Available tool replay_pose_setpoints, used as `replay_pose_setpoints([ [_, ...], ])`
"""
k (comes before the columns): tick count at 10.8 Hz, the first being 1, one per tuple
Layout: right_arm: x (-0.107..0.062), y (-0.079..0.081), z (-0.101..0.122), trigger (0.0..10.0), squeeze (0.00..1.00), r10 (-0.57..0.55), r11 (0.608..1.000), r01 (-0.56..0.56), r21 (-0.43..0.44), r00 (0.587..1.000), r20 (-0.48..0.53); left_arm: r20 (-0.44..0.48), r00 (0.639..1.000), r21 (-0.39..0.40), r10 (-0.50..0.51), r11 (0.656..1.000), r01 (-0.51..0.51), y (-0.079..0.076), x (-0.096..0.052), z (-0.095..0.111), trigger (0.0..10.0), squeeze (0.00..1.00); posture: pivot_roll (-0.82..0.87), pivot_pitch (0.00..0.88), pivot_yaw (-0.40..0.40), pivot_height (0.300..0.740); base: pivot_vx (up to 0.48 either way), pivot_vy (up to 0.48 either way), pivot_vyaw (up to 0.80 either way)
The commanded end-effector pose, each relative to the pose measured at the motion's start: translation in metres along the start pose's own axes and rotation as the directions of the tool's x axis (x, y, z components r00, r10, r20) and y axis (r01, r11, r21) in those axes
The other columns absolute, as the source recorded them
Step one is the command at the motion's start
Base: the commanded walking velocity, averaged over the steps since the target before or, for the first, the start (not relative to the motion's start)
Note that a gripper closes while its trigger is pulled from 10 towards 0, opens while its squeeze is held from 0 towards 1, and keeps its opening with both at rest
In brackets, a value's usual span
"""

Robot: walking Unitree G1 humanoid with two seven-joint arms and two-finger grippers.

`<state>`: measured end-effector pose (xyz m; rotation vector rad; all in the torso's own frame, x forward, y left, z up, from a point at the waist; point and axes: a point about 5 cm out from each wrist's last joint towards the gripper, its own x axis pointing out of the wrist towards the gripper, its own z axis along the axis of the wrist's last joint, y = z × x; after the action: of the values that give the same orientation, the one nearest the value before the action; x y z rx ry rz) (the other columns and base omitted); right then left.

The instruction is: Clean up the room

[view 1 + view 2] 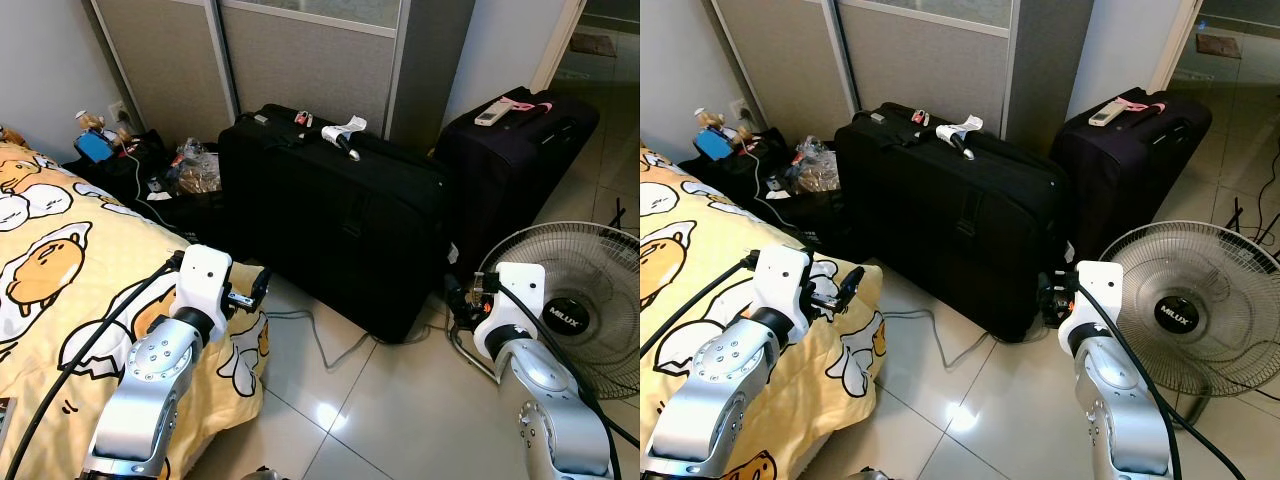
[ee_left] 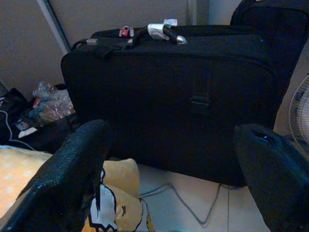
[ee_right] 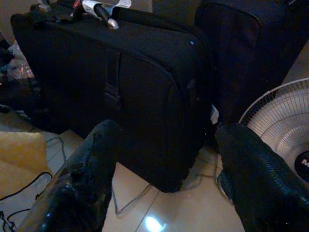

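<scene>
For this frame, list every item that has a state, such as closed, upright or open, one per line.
Large black fabric suitcase: closed, standing on its long side on the floor.
Dark purple suitcase: closed, upright behind it.
White wire-cage floor fan: upright; spinning cannot be told.
Yellow cartoon-egg bed cover: spread over the bed.
Left claw: open, empty.
Right claw: open, empty.

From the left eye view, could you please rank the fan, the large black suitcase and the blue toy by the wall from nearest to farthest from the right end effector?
1. Fan, right beside the right end effector.
2. Large black suitcase, centre.
3. Blue toy, far left by the wall.
</scene>
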<state>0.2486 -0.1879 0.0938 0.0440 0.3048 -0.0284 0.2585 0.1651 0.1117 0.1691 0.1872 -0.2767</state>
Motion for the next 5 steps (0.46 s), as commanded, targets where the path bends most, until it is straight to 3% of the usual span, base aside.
replay_pose_setpoints([
  [1, -0.0315, 0.0160, 0.0068, 10.0, 0.00, 0.011, 1.000, -0.011, -0.014, 1.000, 0.013, -0.131, 0.978, -0.194, 0.161, 0.963, -0.185, -0.0081, -0.0452, -0.0049, 10.0, 0.00, 0.06, 0.000, -0.034, 0.740, 0.000, 0.000, 0.00],
  [5, -0.0225, 0.0216, 0.0096, 10.0, 0.00, 0.048, 0.999, -0.048, 0.010, 0.998, 0.029, -0.112, 0.974, -0.181, 0.195, 0.960, -0.213, -0.0067, -0.0427, -0.0043, 10.0, 0.00, 0.07, 0.000, -0.044, 0.740, 0.000, 0.000, 0.00],
])
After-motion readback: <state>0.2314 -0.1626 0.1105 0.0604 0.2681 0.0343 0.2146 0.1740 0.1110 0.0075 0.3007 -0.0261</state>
